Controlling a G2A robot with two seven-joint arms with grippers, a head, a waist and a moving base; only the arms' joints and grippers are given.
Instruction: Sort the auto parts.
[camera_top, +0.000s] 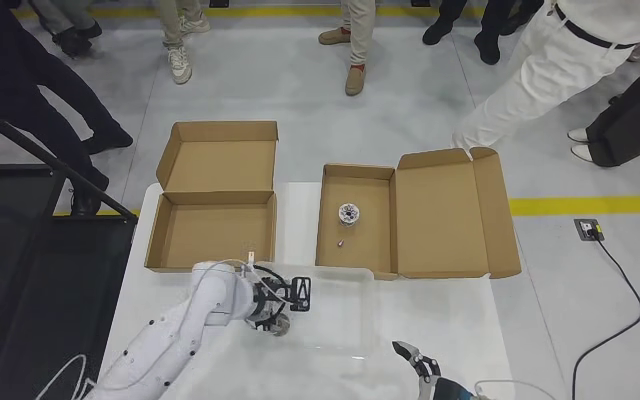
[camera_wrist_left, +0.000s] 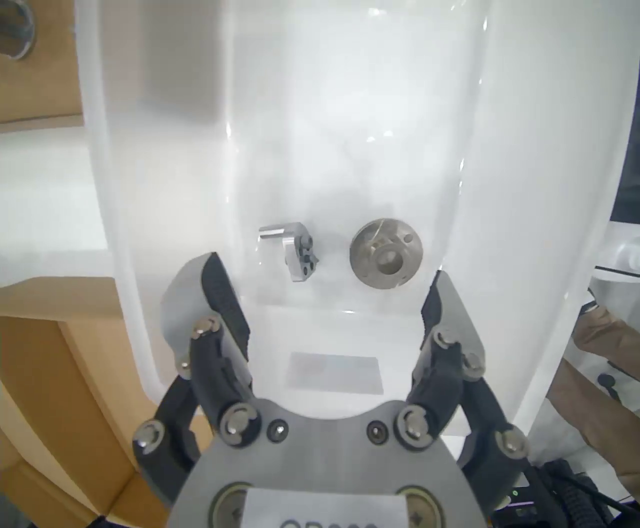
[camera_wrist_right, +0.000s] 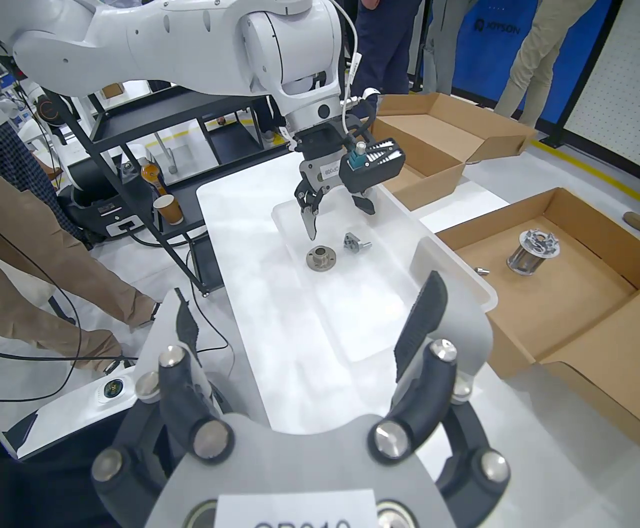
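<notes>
A round metal flange (camera_wrist_left: 386, 253) and a small grey bracket (camera_wrist_left: 295, 248) lie side by side on the floor of a translucent white tray (camera_wrist_left: 525, 210). My left gripper (camera_wrist_left: 325, 270) hangs open just above them, holding nothing. From the right wrist view the left gripper (camera_wrist_right: 337, 215) stands over the flange (camera_wrist_right: 320, 258) and the bracket (camera_wrist_right: 355, 243). My right gripper (camera_wrist_right: 307, 295) is open and empty near the tray's other end, close to the table's front edge (camera_top: 415, 358).
Two open cardboard boxes sit behind the tray. The left box (camera_top: 215, 230) holds nothing that I can see. The right box (camera_top: 355, 260) holds a ribbed cylindrical part (camera_top: 348, 212) and a small bolt (camera_top: 341, 242). People stand around the table.
</notes>
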